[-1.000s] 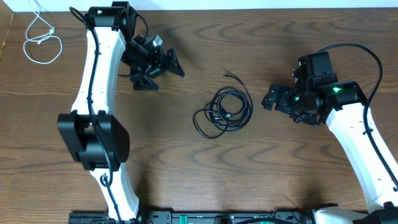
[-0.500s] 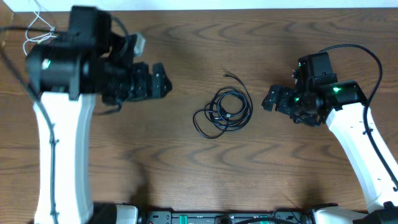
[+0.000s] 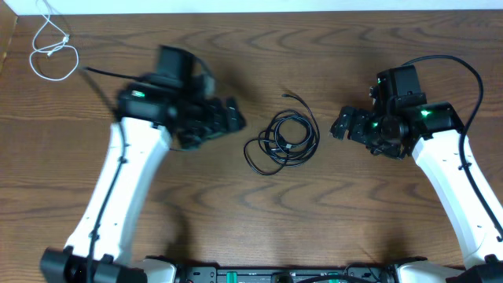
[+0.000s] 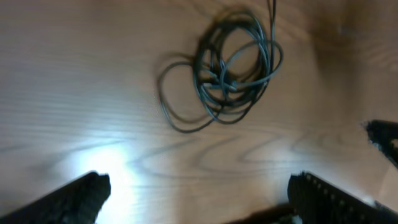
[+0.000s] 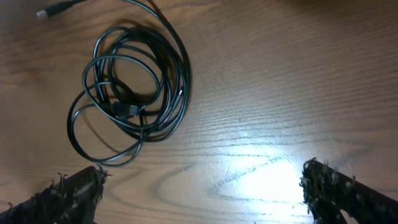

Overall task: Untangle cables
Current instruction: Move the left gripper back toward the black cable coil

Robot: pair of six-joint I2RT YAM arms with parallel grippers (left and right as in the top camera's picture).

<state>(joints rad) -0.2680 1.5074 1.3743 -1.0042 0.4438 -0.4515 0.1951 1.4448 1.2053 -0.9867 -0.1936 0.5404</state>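
The brown wooden table is seen from above, with the left arm reaching in from the lower left, slightly blurred, and the right arm from the lower right. The left claw and the right claw are both spread wide and nothing is held in either. Each is pointed at the black cables, which lie between them in one loose, overlapping coil at the middle of the table. The white cable is lying well apart in the far left corner. One plug end is stretched out of the coil on a free tail, away from the robot. No strand has been separated yet, it is judged. If several loops were pinched at once, the tangle could be drawn tighter or the whole coil dragged along. A thin strand lying flat might be missed and the table scraped. With both claws near one small bundle, a collision could also be caused.
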